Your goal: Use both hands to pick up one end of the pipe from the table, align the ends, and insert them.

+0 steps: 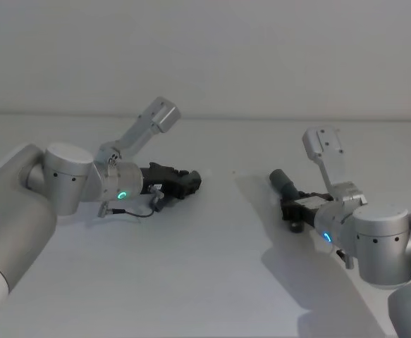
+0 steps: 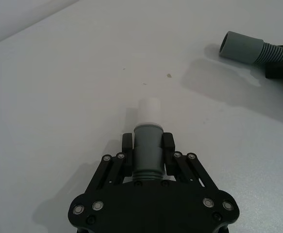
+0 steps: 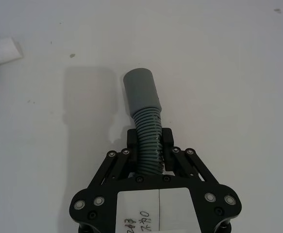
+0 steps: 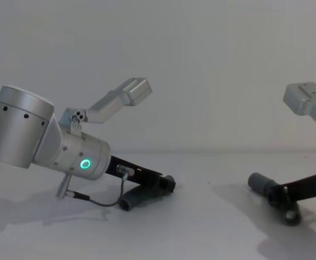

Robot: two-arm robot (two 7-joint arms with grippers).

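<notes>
Fingers (image 2: 127, 144) of our left gripper (image 2: 147, 145) pinch the white-tipped pipe (image 2: 147, 133); right gripper (image 3: 150, 141) pinches the corrugated pipe (image 3: 142, 92). Ends (image 2: 148, 109) sit well apart, misaligned.

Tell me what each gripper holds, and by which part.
The left gripper clamps a grey pipe piece with a white tip by its grey collar. The right gripper clamps the other piece by its ribbed section, behind the smooth grey cuff.

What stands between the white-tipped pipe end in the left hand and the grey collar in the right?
Nothing visible does. The left hand grips the white-tipped pipe piece, the right hand the ribbed hose; only bare table lies between their ends.
</notes>
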